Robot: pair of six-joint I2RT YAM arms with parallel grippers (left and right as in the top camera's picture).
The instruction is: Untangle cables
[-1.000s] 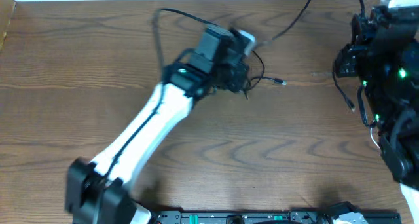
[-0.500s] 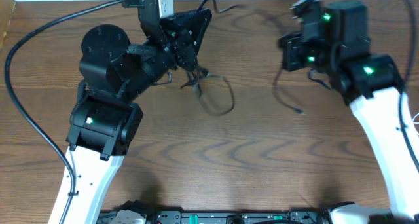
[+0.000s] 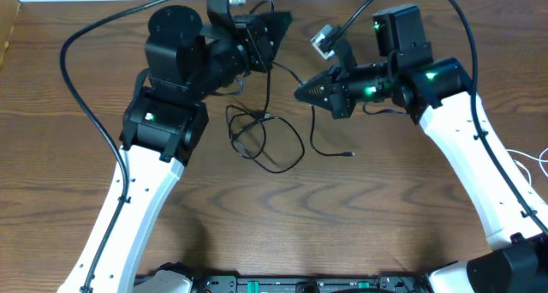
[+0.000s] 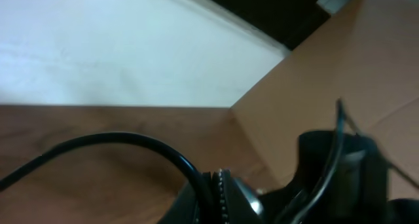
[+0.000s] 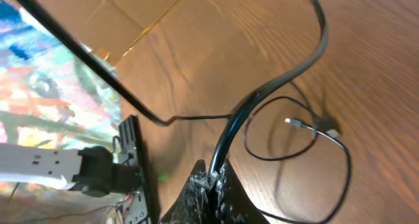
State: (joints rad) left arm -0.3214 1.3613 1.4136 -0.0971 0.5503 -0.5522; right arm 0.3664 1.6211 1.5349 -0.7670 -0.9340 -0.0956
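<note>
A thin black cable (image 3: 267, 140) lies in loose loops on the wooden table, and its small plug end (image 3: 348, 155) lies to the right. My left gripper (image 3: 281, 26) is at the back centre, shut on a black cable (image 4: 163, 149) that hangs down toward the loops. My right gripper (image 3: 301, 92) points left, just right of the loops, and is shut on a black cable (image 5: 262, 96). The loop and a plug (image 5: 296, 122) lie on the table beyond it. The two grippers are close together.
A white cord (image 3: 536, 160) lies at the table's right edge. Thick black arm wires arch over the back left (image 3: 86, 36) and back right (image 3: 462, 10). A cardboard wall (image 4: 340, 73) stands at the table's left edge.
My right gripper has swung left and down toward the table's middle. My left arm has shifted toward the back. The cable loops now lie lower and more spread out between the arms.
</note>
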